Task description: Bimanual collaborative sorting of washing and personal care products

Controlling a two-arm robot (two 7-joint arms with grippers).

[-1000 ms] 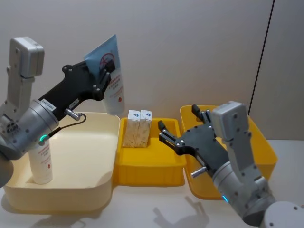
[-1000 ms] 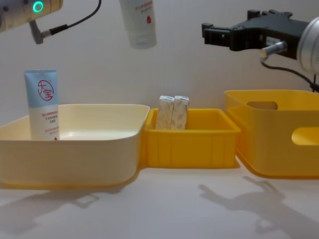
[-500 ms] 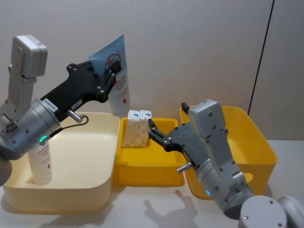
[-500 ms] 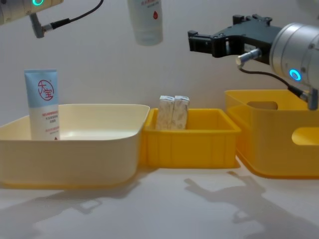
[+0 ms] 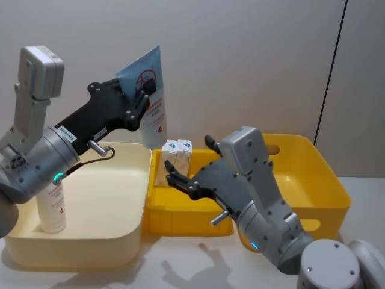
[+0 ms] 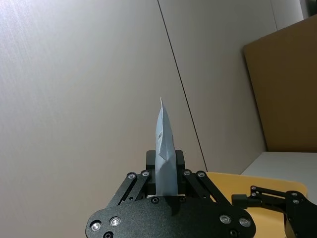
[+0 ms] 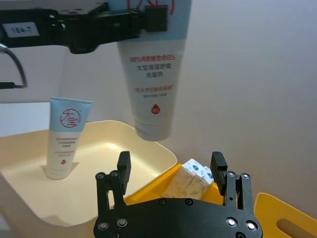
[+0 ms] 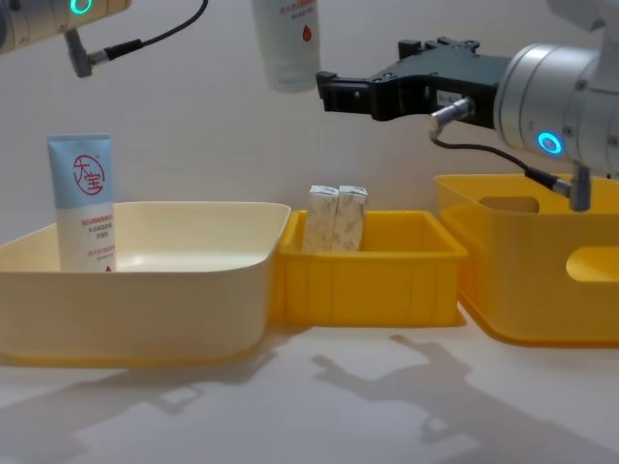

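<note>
Three bins stand in a row on the counter: a cream bin on the left, a small yellow tray in the middle, touching it, and a deeper yellow bin on the right. One pale-blue-and-white squeeze tube stands cap down at the left of the cream bin. Two beige cartons stand upright, side by side, at the back left of the tray.

Above them, the right tool reaches in over the tray with its fingers spread wide and nothing between them. Farther back and higher, the left tool is clamped on the flat crimped end of a second squeeze tube, which hangs cap down over the seam between cream bin and tray.

This looks like a hand-over. To do it well, the right tool should come around the tube's body below the left tool's grip, pads square to the flat faces. It should close only as hard as a soft tube bears, and the left tool should let go after that.

How far the right tool is from the tube in depth is hard to judge. The chest view cuts off the tube's upper part, the right arm covers some of the yellow bin's floor, and the carton print is too small to read.
</note>
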